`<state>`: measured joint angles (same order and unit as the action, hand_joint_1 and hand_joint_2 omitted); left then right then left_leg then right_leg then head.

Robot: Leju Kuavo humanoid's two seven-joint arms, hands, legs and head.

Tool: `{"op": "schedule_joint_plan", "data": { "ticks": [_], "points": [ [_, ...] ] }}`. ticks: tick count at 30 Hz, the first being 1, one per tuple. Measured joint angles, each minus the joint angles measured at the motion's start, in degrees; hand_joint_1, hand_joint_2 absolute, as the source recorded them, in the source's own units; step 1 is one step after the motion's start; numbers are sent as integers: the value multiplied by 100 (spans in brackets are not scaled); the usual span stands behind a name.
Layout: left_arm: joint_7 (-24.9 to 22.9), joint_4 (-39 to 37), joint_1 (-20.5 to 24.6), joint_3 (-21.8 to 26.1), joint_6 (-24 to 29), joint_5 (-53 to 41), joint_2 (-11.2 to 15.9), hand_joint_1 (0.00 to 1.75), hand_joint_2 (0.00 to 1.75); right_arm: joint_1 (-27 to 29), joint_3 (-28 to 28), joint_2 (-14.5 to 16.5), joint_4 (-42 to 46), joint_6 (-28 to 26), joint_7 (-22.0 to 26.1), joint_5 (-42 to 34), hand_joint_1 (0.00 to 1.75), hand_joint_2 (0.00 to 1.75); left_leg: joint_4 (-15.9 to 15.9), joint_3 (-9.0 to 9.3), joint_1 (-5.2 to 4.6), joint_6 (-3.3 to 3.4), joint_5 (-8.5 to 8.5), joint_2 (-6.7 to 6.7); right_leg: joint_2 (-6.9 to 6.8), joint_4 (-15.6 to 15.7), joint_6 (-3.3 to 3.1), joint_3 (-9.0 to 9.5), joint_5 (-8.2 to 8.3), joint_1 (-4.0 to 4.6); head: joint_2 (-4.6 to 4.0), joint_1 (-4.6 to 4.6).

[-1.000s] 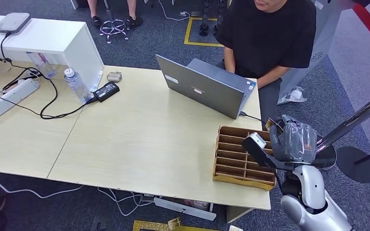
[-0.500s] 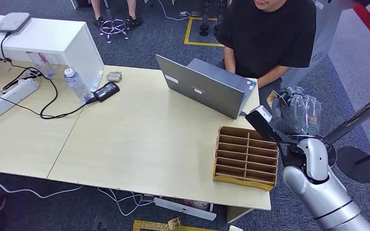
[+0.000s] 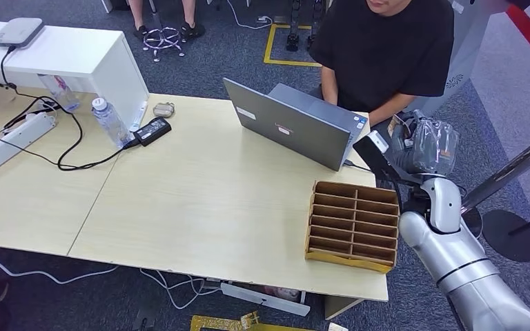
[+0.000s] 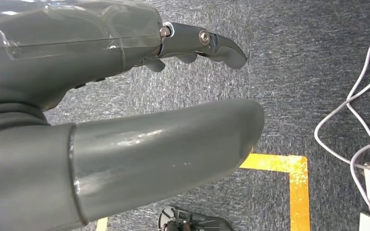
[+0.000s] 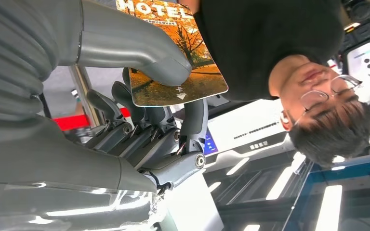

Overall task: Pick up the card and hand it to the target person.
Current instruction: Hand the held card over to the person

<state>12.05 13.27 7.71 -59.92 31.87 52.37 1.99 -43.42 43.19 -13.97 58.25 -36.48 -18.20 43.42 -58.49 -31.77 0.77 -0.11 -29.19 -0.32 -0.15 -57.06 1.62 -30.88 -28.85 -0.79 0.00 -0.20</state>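
Clamped in the right hand (image 3: 424, 146), the card (image 5: 173, 53) has been carried past the organizer (image 3: 350, 224) toward the person (image 3: 386, 48); handover is judged near.

Left hand (image 4: 125, 120) hanging over the carpet.
Nothing in it, thumb and fingers (image 4: 212, 45) apart; below, grey carpet (image 4: 294, 72), yellow floor tape (image 4: 296, 187), a pale cable (image 4: 351, 125).

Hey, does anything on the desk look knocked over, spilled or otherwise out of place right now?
Nothing stands out. The water bottle stands upright, the laptop is open in front of the person, and the wooden organizer sits flat near the table's corner. The right hand holds the card up beside the person.
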Motion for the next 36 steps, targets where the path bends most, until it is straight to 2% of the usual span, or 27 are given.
{"op": "schedule_joint_plan", "data": {
  "ticks": [18,36],
  "points": [
    [-61,0,0,-108,11,-24,2,0,0,-173,-1,405,-1292,-230,157,47,155,175,0,0,0,0,0,1,1,0,0,-1,0,0,0,-1],
    [-156,0,1,-169,52,-24,1,0,0,-301,-1,585,-1818,-225,159,63,155,175,-1,0,0,0,0,1,1,0,0,-2,0,0,0,1]
  ]
}}
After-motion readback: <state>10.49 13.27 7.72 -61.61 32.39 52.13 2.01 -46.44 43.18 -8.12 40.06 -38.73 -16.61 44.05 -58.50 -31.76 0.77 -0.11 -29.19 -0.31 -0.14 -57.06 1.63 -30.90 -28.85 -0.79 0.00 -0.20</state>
